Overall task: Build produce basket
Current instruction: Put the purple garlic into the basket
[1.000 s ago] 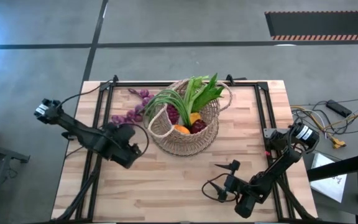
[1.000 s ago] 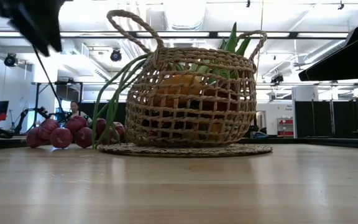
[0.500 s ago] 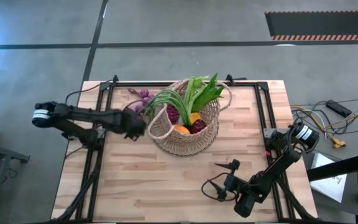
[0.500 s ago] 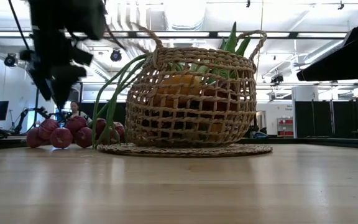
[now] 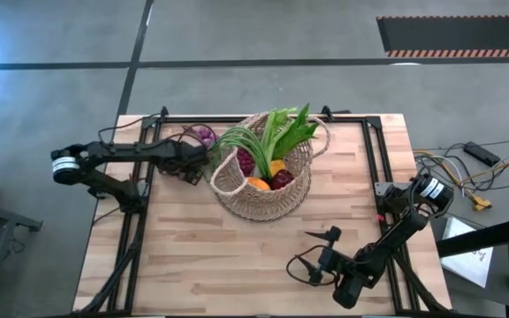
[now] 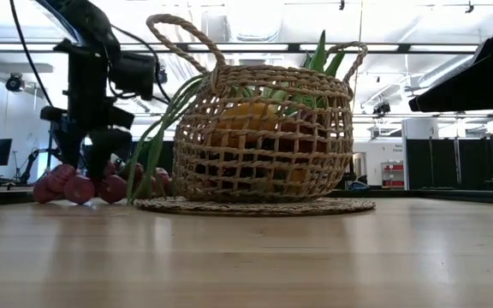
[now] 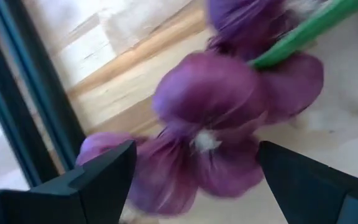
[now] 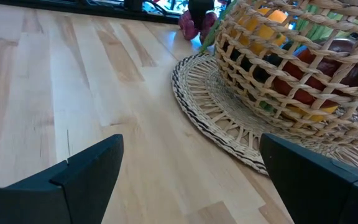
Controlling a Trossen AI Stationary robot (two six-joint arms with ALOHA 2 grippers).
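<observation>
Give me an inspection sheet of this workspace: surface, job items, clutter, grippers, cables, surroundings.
Surface: light wooden table with a black frame along its edges.
Job items: wicker basket on a woven mat, holding leafy greens, orange fruit and dark red fruit; purple onion bunch on the table beside the basket.
Clutter: nothing seen.
Grippers: left gripper open, low over the onion bunch, fingers on either side of it; right gripper open, empty, waiting near the table's front right.
Cables: black leads along both arms; loose yellow and black cables off the table's right side.
Surroundings: grey floor, striped floor marking, workshop room behind.
</observation>
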